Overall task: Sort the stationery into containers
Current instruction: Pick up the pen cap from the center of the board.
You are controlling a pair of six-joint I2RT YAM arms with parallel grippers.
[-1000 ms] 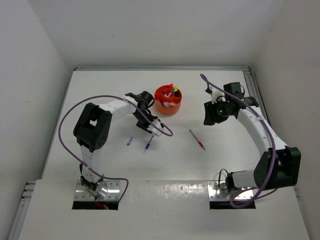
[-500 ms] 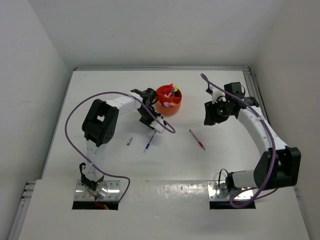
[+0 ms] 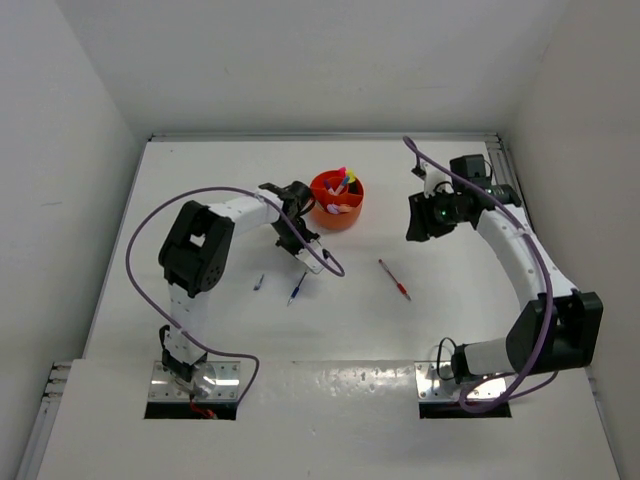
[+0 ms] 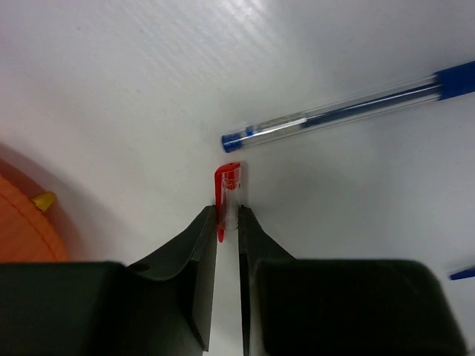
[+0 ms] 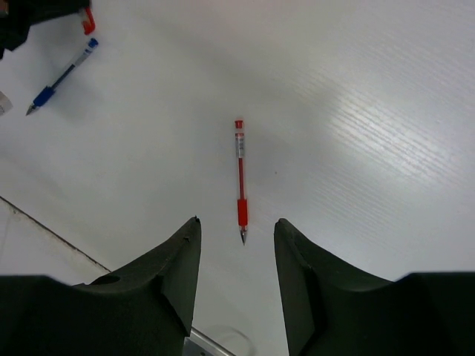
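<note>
**A:** Red cap sticks out of my left gripper (image 4: 228,215). The jaws are clamped on the loose red pen (image 4: 229,185) cap close to its end, so it could swivel or slip out before it reaches the orange tub (image 3: 337,212).

**B:** Right side?

**A:** My right gripper (image 5: 236,222) is spread and empty above the red gel pen (image 5: 240,178) on the table (image 5: 371,111). The blue pen (image 4: 334,111) lies just beyond the held cap.

**B:** Anything unclear?

**A:** Part of the held cap is hidden between the fingers. The tub's compartments are clear from above.
</note>
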